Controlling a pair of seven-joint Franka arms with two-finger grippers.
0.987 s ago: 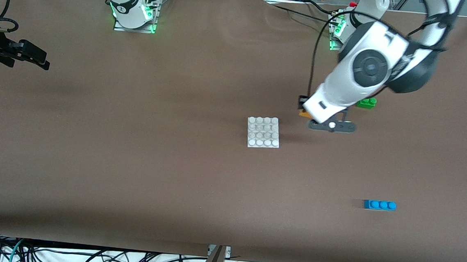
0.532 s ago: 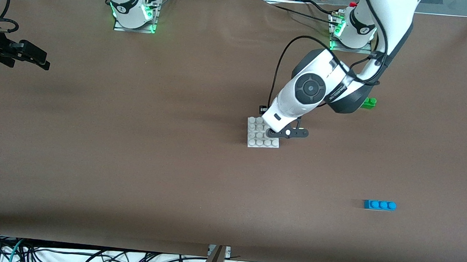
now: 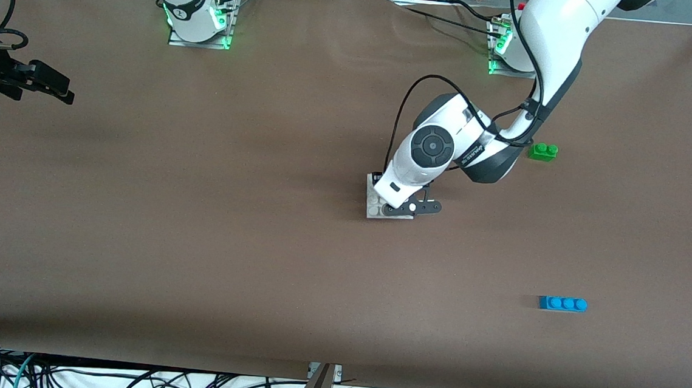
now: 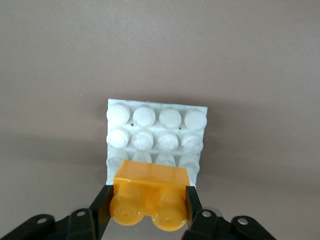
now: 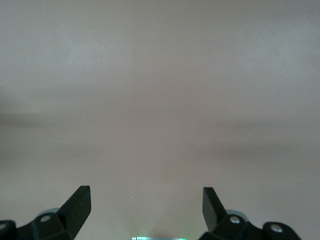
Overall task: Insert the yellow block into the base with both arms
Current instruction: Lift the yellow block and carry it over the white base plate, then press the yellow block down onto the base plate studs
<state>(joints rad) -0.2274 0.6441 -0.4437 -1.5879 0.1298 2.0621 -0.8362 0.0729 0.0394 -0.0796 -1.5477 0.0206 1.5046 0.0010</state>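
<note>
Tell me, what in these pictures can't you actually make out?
- Front view: the yellow block is hidden under the left arm's wrist; only the left wrist view shows it.
- Front view: most of the base is covered by that arm.
- Left wrist view: whether the block touches the base is unclear; the block hides the nearest studs.
- Front view: the right end effector is dark and partly cut by the edge.

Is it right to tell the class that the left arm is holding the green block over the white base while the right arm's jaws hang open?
Not quite: the block is yellow, not green. The left wrist view shows the left gripper shut on the yellow block over the base. The green block lies on the table. The right gripper is open.
</note>
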